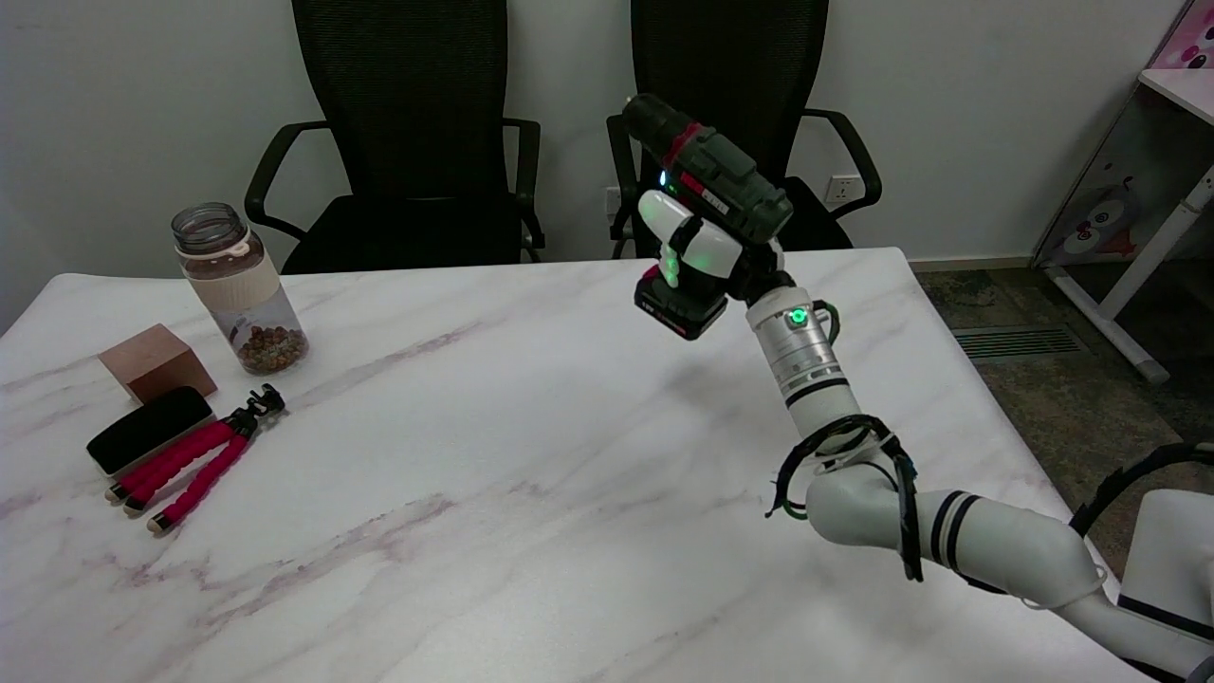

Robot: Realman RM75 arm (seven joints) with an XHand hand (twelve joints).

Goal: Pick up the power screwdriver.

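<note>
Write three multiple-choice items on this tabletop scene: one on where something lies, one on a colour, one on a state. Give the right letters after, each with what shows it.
1. Where is the pink-legged tripod?
A. On the table's left side, beside the black case
B. On a chair seat
C. Under the right hand

2. What colour is the block near the jar?
A. Blue
B. Copper-brown
C. Green

3. What is the state of the power screwdriver?
A. Lying flat on the table
B. Standing on its battery
C. Held clear of the table by the right hand

Answers: 1 A, the tripod lies next to the case at the left edge. 2 B, the cube is brownish copper. 3 C, the fingers wrap the handle and its battery base hangs above the marble.
</note>
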